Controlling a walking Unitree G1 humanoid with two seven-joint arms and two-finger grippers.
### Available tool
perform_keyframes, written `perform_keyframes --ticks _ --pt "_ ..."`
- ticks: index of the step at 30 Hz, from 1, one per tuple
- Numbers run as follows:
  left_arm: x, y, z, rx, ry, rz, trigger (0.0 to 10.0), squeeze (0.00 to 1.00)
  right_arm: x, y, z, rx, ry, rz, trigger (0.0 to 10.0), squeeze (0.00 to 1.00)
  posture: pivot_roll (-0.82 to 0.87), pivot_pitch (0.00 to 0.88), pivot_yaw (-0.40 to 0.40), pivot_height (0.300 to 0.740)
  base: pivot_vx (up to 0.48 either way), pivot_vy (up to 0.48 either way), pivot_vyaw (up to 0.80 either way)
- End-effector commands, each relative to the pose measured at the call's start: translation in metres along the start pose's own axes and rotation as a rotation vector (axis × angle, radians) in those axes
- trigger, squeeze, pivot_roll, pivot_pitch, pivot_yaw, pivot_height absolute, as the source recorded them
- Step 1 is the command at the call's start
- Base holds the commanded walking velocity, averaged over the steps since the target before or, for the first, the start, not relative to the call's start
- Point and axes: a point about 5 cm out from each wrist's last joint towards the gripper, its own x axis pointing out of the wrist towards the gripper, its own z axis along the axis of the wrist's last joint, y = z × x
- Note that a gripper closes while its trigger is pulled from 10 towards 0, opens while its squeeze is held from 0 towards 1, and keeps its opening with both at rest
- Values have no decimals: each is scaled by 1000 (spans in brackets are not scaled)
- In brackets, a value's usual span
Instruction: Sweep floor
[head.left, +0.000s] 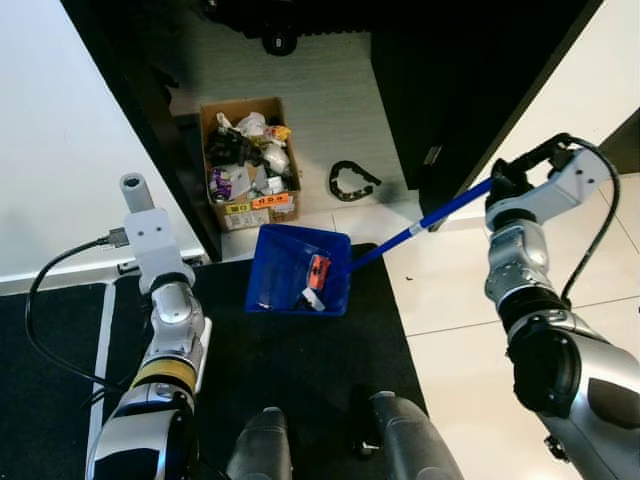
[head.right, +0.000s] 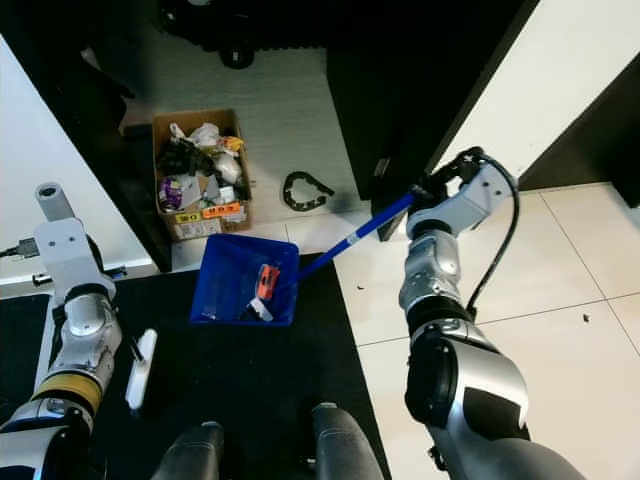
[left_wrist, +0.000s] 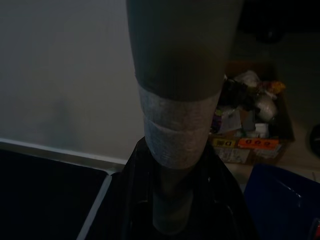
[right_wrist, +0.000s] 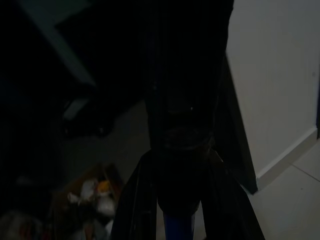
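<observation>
A blue dustpan sits on the dark mat at the edge of the pale tiled floor, its open tray holding an orange scrap and a few pale bits of litter. Its long blue handle slants up from the tray's rim toward the robot's right. A grey, tape-wrapped pole, probably the broom's handle, stands upright on the robot's left, and a pale strip, possibly the broom's head, lies on the mat.
</observation>
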Motion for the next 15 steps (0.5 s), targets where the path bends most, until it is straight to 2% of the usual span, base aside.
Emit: perform_keyframes --ticks 1,15 --pt "2 6 6 -12 -48 14 10000 0 6 1 17 51 -86 -3 10000 0 57 64 -31 740 465 0 0" --pt "-2 5 6 -16 -66 0 10000 0 16 -2 44 84 -175 -39 10000 0 64 75 -35 740 477 0 0"
